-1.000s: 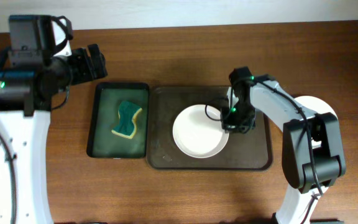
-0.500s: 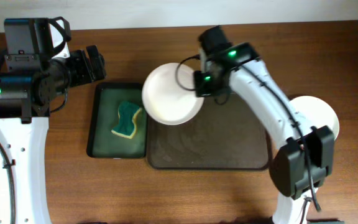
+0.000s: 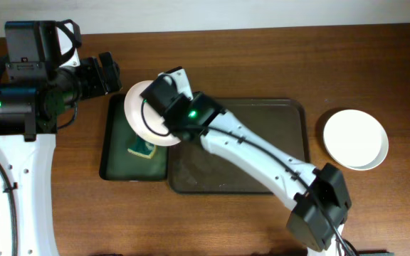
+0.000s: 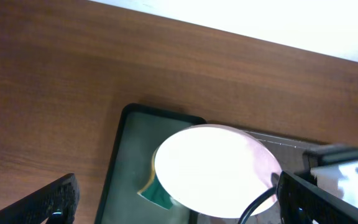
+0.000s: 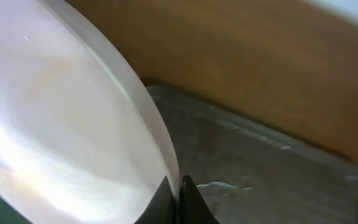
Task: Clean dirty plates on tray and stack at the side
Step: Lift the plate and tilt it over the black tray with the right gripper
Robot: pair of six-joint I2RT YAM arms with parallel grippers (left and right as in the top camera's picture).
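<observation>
Pinching the rim of a white plate (image 3: 142,114), the right fingers (image 5: 180,200) hold it above the green tray (image 3: 116,153) and sponge (image 3: 142,148), while the left fingers (image 3: 107,71) stand wide open.

No text, label, brand, number or sign can be read on anything here.

Far left: left arm (image 3: 20,107) folded, left gripper (image 3: 111,71) wide open, empty. Right arm (image 3: 255,153) stretched long to the left, right gripper (image 5: 179,200) pinched on plate (image 3: 137,114) rim.
</observation>
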